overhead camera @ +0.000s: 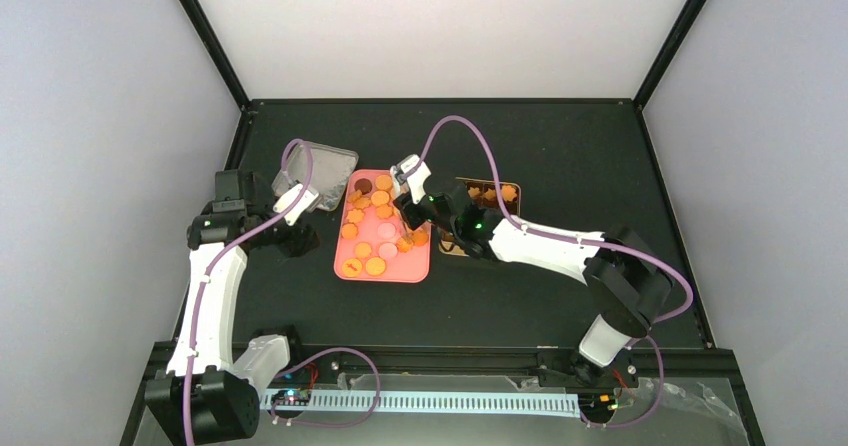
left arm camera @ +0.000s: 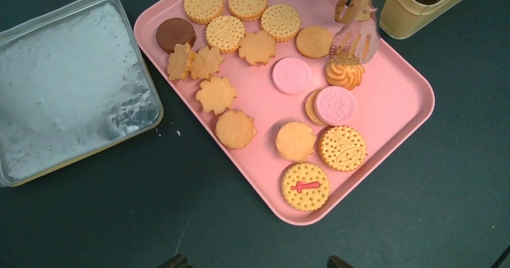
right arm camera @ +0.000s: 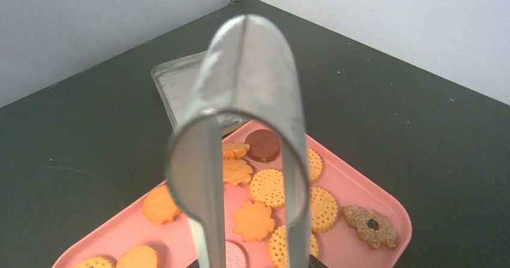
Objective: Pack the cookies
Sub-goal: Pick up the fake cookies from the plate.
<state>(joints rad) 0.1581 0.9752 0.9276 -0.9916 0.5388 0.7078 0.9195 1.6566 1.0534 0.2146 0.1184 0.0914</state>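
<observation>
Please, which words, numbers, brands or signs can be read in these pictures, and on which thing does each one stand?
No readable word, number or brand in any view.
Round cookie on the pink tray: a red sword-like sign, no letters.
Pink cookies: embossed pattern, too blurred to read.

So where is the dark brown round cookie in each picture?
Top view: dark brown round cookie at the pink plastic tray's far left corner.
Left wrist: cookie upper left, on the tray's corner.
Right wrist: cookie mid-picture, at the tray's far edge.
Shared landmark: silver metal tin lid beside that corner.
</observation>
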